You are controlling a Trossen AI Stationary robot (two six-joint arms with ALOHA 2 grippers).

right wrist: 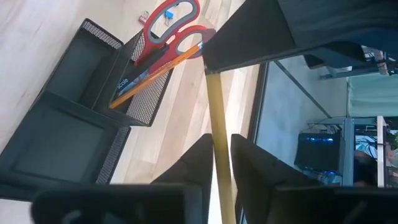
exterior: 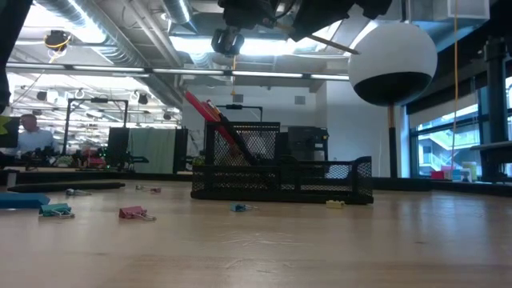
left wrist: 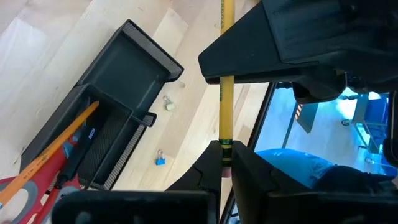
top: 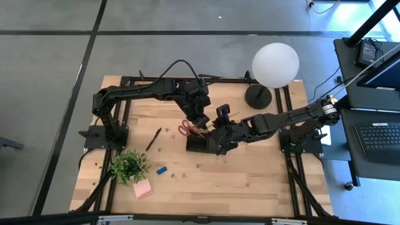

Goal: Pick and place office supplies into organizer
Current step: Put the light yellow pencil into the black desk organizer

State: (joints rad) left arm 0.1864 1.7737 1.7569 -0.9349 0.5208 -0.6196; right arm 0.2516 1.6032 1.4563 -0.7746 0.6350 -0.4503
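A yellow pencil [left wrist: 226, 112] hangs in the air between my two grippers, above the black mesh organizer [top: 199, 145]. My left gripper [left wrist: 225, 163] is shut on its eraser end. My right gripper [right wrist: 221, 165] is partly open around its shaft. In the high view both meet over the organizer, left gripper [top: 201, 122] at its far side and right gripper [top: 219, 134] at its right. Red-handled scissors [right wrist: 171, 25], another pencil [right wrist: 155, 67] and a dark pen lean in the organizer's tall compartment [left wrist: 74, 149]. My left gripper pinches the pencil's eraser end, at the green ferrule [left wrist: 225, 148], between its two fingers. The pencil runs forward from them toward my right gripper, lifted clear of the table. My right gripper has the pencil's yellow shaft [right wrist: 217, 140] between its two parted fingers, farther along than the eraser end. The shaft passes through the fingers and goes on behind them. The pencil is lifted clear above the organizer.
On the near left stand a small green plant [top: 130, 165], a pink pad [top: 143, 189] and a blue eraser [top: 162, 170]. A dark pen [top: 154, 139] lies left of the organizer. Small clips [exterior: 136, 212] are scattered on the wood. A globe lamp [top: 275, 64] stands far right.
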